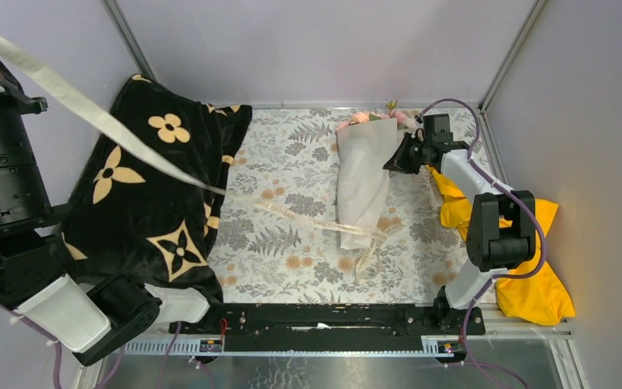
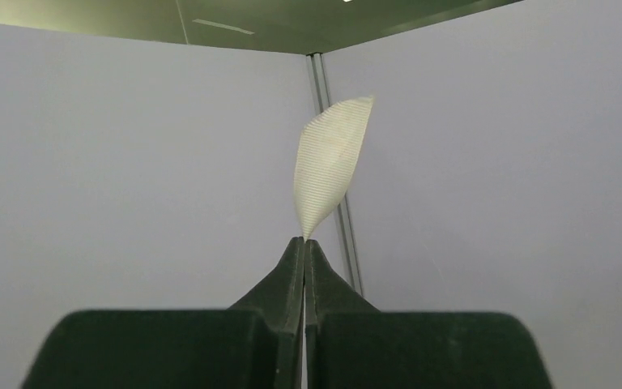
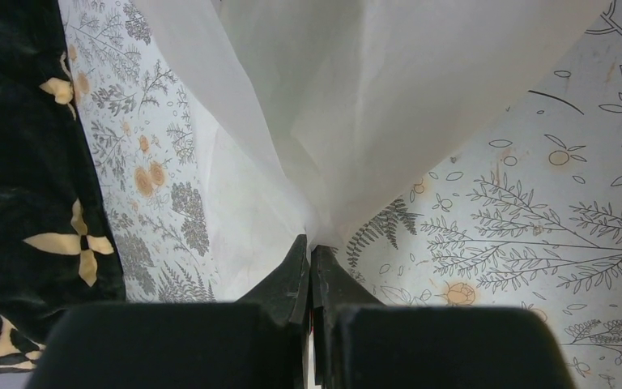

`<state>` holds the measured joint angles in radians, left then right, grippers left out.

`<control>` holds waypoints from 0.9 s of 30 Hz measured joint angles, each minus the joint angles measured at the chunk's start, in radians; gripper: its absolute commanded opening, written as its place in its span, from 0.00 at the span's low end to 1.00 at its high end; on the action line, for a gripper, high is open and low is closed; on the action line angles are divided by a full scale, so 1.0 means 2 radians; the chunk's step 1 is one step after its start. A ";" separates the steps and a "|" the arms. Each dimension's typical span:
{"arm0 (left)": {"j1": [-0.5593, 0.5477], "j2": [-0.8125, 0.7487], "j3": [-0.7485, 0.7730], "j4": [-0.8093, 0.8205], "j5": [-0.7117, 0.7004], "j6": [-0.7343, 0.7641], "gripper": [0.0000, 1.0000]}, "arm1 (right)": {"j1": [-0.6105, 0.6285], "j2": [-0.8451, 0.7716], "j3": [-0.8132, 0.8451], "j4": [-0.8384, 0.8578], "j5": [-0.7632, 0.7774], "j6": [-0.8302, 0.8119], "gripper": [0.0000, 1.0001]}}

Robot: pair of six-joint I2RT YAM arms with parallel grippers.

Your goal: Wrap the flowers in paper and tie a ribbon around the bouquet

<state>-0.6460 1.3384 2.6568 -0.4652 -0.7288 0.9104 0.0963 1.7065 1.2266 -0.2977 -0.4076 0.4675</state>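
- Top external view: the bouquet [image 1: 362,174] lies on the table, right of centre and toward the far edge. Its wide end points away from the arm bases and its narrow end points toward them.
- Pink flowers [image 1: 364,118] with a little green show at the far, open end of the cone. The stems are hidden inside.
- White paper [image 1: 359,190] is wrapped around the bunch as a long cone, creased along its length.
- The right end effector [image 1: 392,162] meets the cone's right edge near the wide end. In the right wrist view its jaws are pressed together on a fold of the paper [image 3: 356,97], which fans upward from the tips [image 3: 308,247].
- The cream ribbon [image 1: 65,89] stretches taut through the air from the upper left corner, down across the blanket, to the tablecloth. It then runs on across the narrow part of the cone and ends in loose loops just beside that end.
- In the left wrist view the left end effector [image 2: 304,243] is clamped tight on the ribbon [image 2: 328,162]. A short ribbed tail stands up from the tips against the grey wall. That arm is raised high, close to the overhead camera.
- A grey floral tablecloth [image 1: 291,166] lies under the bouquet.
- A black blanket [image 1: 134,203] with beige flower prints covers the left side.
- A yellow cloth [image 1: 538,275] is bunched at the right, behind the right arm.
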 measured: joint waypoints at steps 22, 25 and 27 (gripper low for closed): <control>-0.001 0.000 -0.356 -0.280 0.496 -0.366 0.00 | 0.000 0.035 0.036 -0.013 0.011 -0.009 0.00; 0.005 0.004 -0.443 -0.279 0.468 -0.363 0.00 | 0.000 0.035 0.043 -0.013 0.010 -0.008 0.00; 0.016 0.002 -0.484 -0.272 0.426 -0.348 0.00 | 0.000 0.034 0.043 -0.012 0.007 -0.006 0.00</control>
<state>-0.6140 1.3430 1.6894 -1.0096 0.1223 0.2138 0.0963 1.7752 1.3121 -0.3218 -0.3939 0.4561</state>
